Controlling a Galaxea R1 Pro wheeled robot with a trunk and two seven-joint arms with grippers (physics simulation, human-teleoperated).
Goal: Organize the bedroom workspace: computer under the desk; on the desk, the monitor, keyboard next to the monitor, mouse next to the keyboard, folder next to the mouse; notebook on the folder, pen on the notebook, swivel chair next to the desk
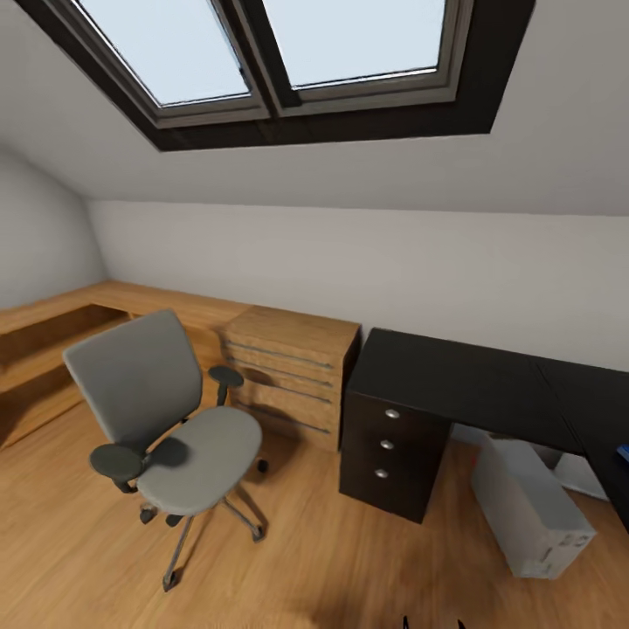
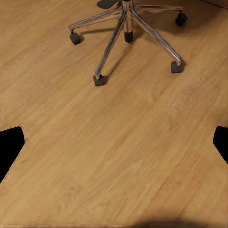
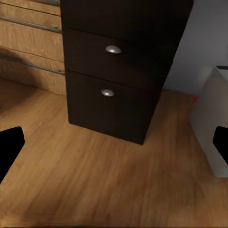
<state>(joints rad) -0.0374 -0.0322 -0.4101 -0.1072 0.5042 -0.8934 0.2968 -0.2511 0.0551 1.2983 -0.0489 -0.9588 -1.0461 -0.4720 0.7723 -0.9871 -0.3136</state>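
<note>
Both grippers spread wide with nothing between them, low over the wood plank floor.

The left gripper faces the grey fabric swivel chair's chrome five-star base; the right gripper faces the black drawer unit of the glossy black-topped desk. The light grey boxy computer tower stands under that desk. A sliver of bright blue folder lies on the desktop at the head view's right edge.

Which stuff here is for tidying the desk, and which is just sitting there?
For the job:
swivel chair, seat empty
desk
computer, under the desk

Just there:
wooden dresser
low wooden shelving
skylights
</note>
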